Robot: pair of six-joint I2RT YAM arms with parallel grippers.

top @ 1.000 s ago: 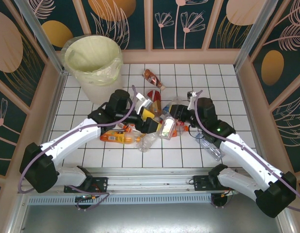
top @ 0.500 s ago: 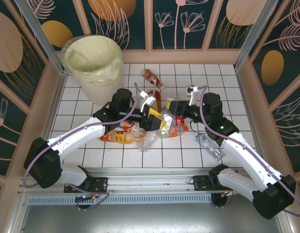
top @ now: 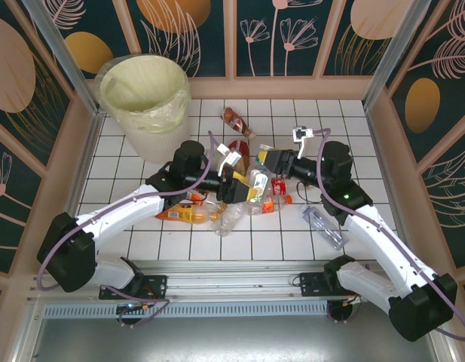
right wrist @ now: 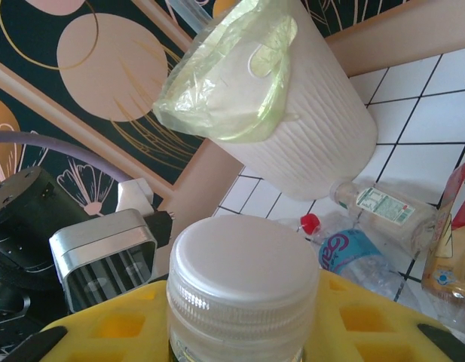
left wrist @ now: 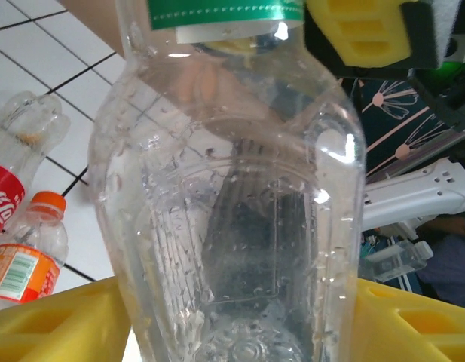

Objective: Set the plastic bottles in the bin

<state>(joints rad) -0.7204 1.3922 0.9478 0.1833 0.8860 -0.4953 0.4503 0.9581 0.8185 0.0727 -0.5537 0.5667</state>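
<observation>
1. Top external view: left tool (top: 240, 187) and right tool (top: 267, 161) meet over the heap of small plastic bottles (top: 230, 215) on the white tiled surface (top: 338, 128). The clear green-labelled plastic bottle (top: 256, 187) between them is hard to make out.
2. Right wrist view: right tool (right wrist: 243, 320) is clenched on that bottle's white cap (right wrist: 243, 268). Bottle body is cut off below.
3. Left wrist view: bottle (left wrist: 240, 188) sits between the left tool's yellow fingers (left wrist: 59, 324), base cut off. Clamped or just beside, cannot tell.
4. Large round white bin with pale yellow bag liner (top: 145, 94) stands far left, right beside the heap. Its ribbed side shows in the right wrist view (right wrist: 307, 143).
</observation>
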